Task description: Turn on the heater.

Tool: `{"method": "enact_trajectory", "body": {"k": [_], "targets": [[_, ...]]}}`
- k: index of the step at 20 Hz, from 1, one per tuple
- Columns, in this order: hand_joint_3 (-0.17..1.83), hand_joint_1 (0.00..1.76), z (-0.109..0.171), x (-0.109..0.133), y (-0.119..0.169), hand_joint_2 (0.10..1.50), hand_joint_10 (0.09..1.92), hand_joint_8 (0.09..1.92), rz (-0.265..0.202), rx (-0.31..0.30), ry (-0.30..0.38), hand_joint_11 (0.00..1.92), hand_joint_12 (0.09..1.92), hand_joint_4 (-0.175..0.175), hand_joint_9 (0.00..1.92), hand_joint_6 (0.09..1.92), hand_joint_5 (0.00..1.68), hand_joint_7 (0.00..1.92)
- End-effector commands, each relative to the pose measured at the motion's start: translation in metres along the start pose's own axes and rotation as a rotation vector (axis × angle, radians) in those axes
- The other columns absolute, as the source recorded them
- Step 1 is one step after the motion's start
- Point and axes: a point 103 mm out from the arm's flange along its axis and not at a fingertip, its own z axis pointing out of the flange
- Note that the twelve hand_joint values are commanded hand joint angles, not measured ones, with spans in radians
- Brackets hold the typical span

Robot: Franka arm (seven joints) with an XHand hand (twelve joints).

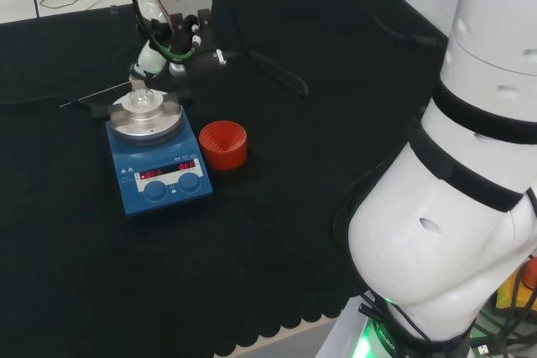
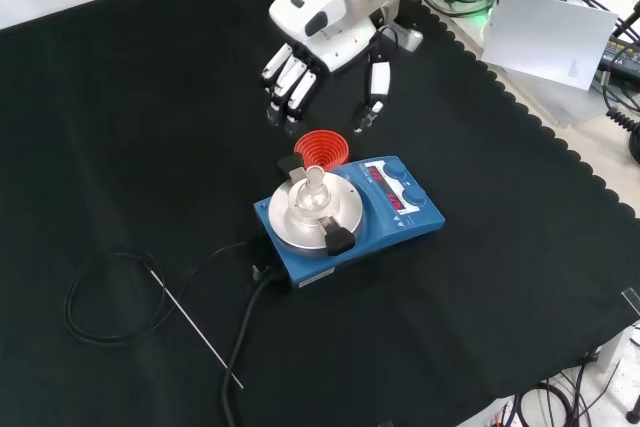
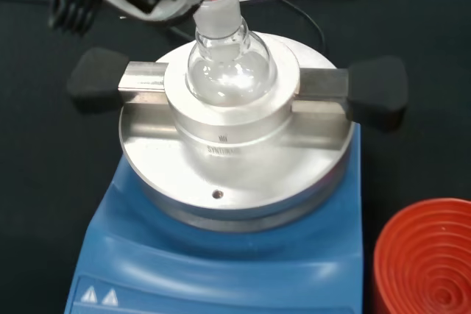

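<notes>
Heater: one blue box sat on the black cloth just below the hand in the front view, with two round blue knobs and two red number windows. One clear glass flask stood in the silver block on its top plate, and one red ribbed ring stood between the hand and the heater. The hand hung above them with straight, spread fingers, holding nothing.

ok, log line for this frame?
hand: open, above heater | flask: seated on plate | knobs: untouched | red stand: beside heater
</notes>
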Motion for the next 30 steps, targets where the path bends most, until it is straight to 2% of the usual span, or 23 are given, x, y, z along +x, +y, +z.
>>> {"method": "enact_trajectory", "body": {"k": [1,4,8,12,17,20,23,25,30], "targets": [[0.58,0.87,-0.002,-0.024,-0.02,0.62,0.7,0.75,-0.011,-0.007,0.002,0.25,1.39,-0.047,0.55,0.47,0.43,0.32],[0.58,0.87,0.002,-0.009,-0.036,0.62,0.7,0.74,-0.002,-0.032,-0.023,0.25,1.39,-0.047,0.56,0.46,0.44,0.33],[0.58,0.87,0.009,0.015,-0.056,0.63,0.7,0.75,0.019,0.009,-0.031,0.26,1.39,-0.047,0.58,0.46,0.44,0.36],[0.65,0.97,0.02,0.009,-0.067,0.65,0.65,0.76,0.022,0.049,-0.015,0.38,1.34,-0.05,0.8,0.53,0.51,0.59],[0.73,1.05,0.041,0.006,-0.084,0.65,0.69,0.84,0.01,0.092,-0.017,0.67,1.24,-0.066,1.12,0.61,0.53,0.95],[0.73,1.11,0.051,0.004,-0.093,0.67,0.79,0.96,0.007,0.102,-0.018,0.97,1.07,-0.099,1.26,0.63,0.52,1.12],[0.72,1.16,0.057,-0.007,-0.103,0.69,1.0,1.14,0.004,0.112,0.005,1.24,0.99,-0.123,1.35,0.65,0.51,1.24],[0.73,1.18,0.061,-0.014,-0.108,0.71,1.14,1.24,0.002,0.118,0.036,1.3,1.04,-0.125,1.4,0.66,0.5,1.32],[0.8,1.32,0.075,-0.006,-0.114,0.76,1.35,1.42,-0.03,0.165,0.026,1.35,1.26,-0.108,1.6,0.73,0.47,1.51]]}}
